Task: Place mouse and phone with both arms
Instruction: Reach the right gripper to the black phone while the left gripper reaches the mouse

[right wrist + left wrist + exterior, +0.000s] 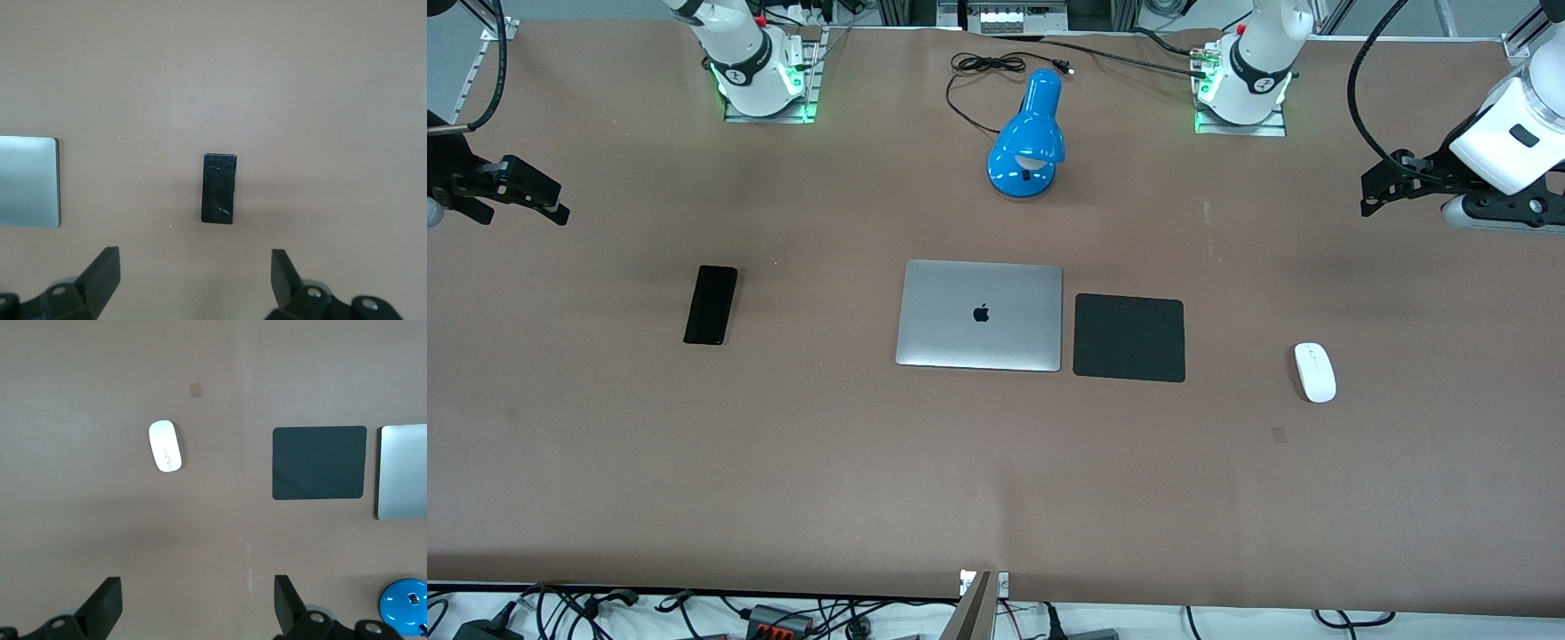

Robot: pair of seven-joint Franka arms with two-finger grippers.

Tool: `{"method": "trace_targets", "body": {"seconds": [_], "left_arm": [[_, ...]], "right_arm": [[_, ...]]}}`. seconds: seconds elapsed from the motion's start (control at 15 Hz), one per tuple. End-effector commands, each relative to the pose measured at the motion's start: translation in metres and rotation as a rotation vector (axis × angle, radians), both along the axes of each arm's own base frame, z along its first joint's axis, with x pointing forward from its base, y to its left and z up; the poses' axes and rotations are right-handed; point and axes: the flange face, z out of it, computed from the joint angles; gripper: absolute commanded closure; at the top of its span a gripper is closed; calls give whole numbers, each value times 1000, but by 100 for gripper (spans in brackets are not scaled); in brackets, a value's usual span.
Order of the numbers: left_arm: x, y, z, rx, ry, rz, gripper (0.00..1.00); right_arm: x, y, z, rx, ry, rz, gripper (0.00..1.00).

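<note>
Right gripper [551, 206] held high over right arm's end of table, fingers spread, nothing gripped. Phone [711, 304] lies flat, well apart from laptop [980, 315]; slim glossy body easily pushed or slipped if pinched off-centre. Mouse pad [1129, 338] just beside laptop. Mouse [1315, 372] rests apart from pad; rounded shell may squirt out. Left gripper [1376, 188] raised, open, empty.
</note>
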Motion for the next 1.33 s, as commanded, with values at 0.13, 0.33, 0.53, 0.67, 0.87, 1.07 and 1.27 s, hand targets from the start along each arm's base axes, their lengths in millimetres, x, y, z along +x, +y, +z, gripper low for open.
{"method": "trace_targets", "body": {"seconds": [0.13,0.33,0.53,0.67,0.87,1.07,1.27], "left_arm": [[0,1,6,-9,3,11,0],[0,0,5,-10,6,20,0],[6,4,-5,-16,24,21,0],[10,9,-15,-9,45,28,0],[21,21,-38,-12,88,56,0],[51,42,-90,-16,167,79,0],[72,52,-136,-17,233,95,0]], "right_arm": [[-4,-1,4,-14,-2,9,0],[0,-3,-1,-14,-3,9,0],[2,-7,-19,-11,26,0,0],[5,-10,-38,-23,62,-10,0],[18,-12,-88,-77,89,5,0],[27,-7,-146,-72,114,20,0],[42,-11,-213,-62,157,20,0]]}}
